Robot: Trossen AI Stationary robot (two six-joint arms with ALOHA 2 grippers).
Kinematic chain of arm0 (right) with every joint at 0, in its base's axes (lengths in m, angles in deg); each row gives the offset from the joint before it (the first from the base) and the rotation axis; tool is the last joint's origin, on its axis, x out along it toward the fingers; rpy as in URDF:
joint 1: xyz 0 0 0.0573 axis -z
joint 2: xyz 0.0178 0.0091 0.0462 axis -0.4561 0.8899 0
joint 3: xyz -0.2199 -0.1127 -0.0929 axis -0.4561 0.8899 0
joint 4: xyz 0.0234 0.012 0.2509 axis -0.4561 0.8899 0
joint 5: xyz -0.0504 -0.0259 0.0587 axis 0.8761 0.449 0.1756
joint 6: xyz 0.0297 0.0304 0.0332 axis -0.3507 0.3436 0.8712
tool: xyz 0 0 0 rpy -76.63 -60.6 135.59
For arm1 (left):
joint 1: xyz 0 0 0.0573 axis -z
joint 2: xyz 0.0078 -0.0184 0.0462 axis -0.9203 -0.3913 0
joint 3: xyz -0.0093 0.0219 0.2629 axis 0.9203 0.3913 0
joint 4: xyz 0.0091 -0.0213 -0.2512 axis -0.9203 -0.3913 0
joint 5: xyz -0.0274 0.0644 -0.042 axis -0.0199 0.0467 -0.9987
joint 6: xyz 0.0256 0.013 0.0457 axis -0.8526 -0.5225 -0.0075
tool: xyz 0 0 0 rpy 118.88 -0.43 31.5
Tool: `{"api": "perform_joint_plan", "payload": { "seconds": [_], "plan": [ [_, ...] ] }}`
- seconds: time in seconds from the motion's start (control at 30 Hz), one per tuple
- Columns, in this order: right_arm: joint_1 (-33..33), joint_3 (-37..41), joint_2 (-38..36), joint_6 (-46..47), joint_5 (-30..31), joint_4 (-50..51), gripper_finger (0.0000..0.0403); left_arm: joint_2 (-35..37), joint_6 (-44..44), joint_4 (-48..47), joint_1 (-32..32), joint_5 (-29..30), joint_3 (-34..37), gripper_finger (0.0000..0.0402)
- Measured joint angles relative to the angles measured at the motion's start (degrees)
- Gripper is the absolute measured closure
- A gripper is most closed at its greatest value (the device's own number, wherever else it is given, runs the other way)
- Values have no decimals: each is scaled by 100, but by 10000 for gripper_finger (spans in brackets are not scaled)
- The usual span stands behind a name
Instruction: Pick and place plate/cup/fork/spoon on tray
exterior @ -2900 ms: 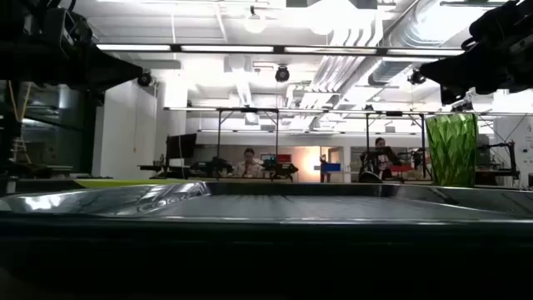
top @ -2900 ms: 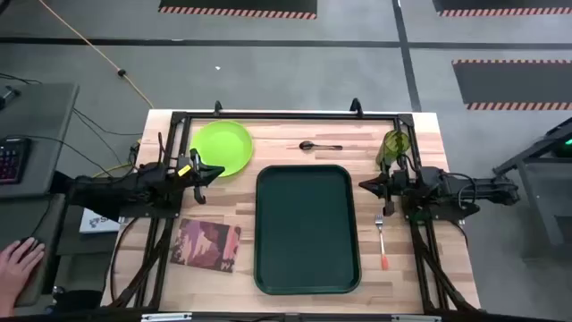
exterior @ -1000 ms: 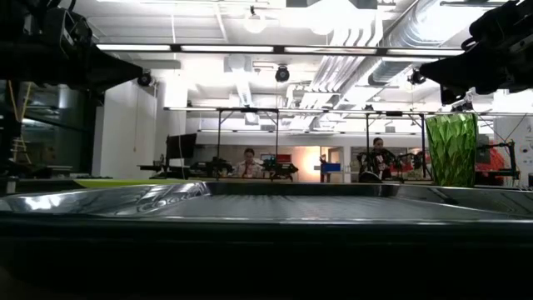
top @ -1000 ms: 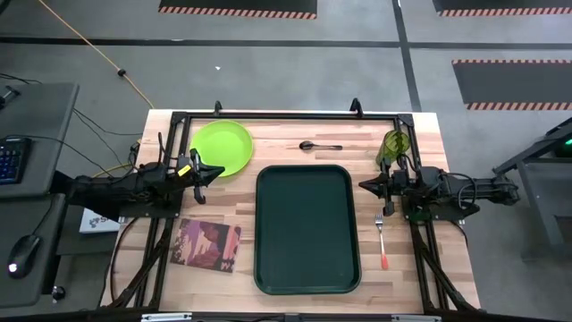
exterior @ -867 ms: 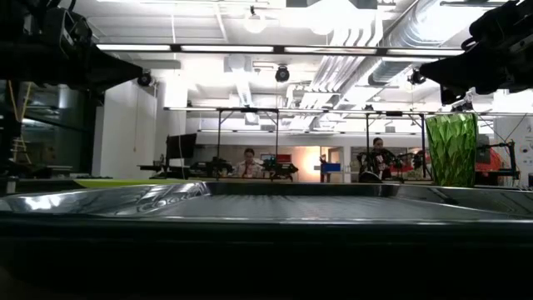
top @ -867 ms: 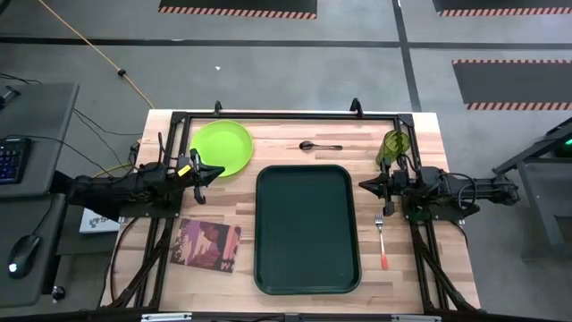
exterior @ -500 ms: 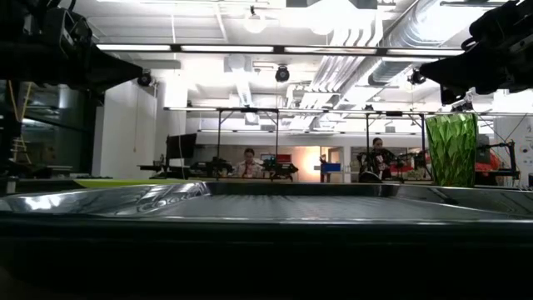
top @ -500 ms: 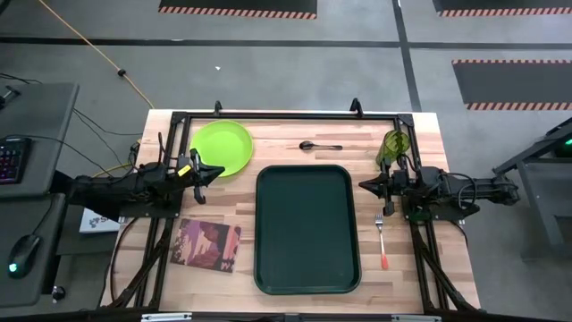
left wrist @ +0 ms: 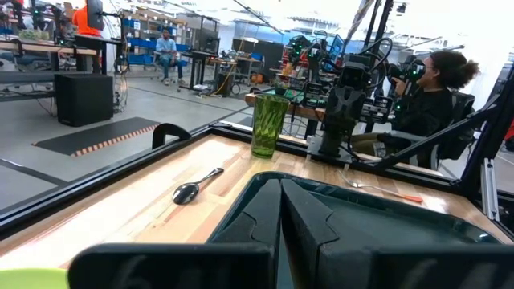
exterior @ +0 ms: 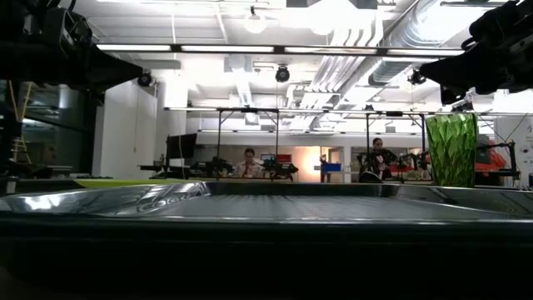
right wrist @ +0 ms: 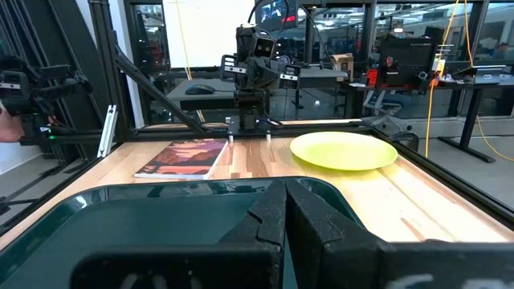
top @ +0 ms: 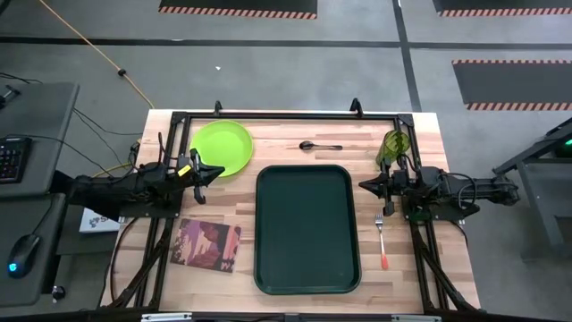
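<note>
- As nothing is on the tray (top: 307, 228) yet, I judge that all 4 items are still to be moved; it lies empty at the table's centre.
- Left gripper (top: 217, 172) hovers at the tray's left, fingers pressed together and empty, just near of the plate (top: 222, 148).
- Right gripper (top: 365, 185) hovers at the tray's right, fingers likewise closed on nothing.
- Plate, lime green, sits at the far left. It looks light, stiff and slick; I would pinch its rim, since it lies flat.
- Cup (top: 394, 147), translucent green, stands upright at the far right beside the right arm. Light and likely to tip; I would grip its wall near the top.
- Spoon (top: 319, 145) lies beyond the tray's far edge; the fork (top: 381, 238) lies right of the tray, orange handle nearest. Both are thin and low, best taken across the handle.
- A picture-covered book (top: 206, 245) lies near left, clear of any path.
- Each arm's own frame rail (top: 286, 116) borders the table.
</note>
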Motion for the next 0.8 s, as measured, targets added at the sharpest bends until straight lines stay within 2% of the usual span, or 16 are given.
{"api": "perform_joint_plan", "payload": {
  "seconds": [0.67,0.73,0.8],
  "plan": [
    [0,0,2,2,2,-22,402,-2,-2,2,0,37,1,398],
    [-2,0,4,2,2,-334,402,0,-1,2,0,38,1,398],
    [-2,0,2,-37,2,-1072,402,-2,0,4,0,39,0,398]
  ]
}}
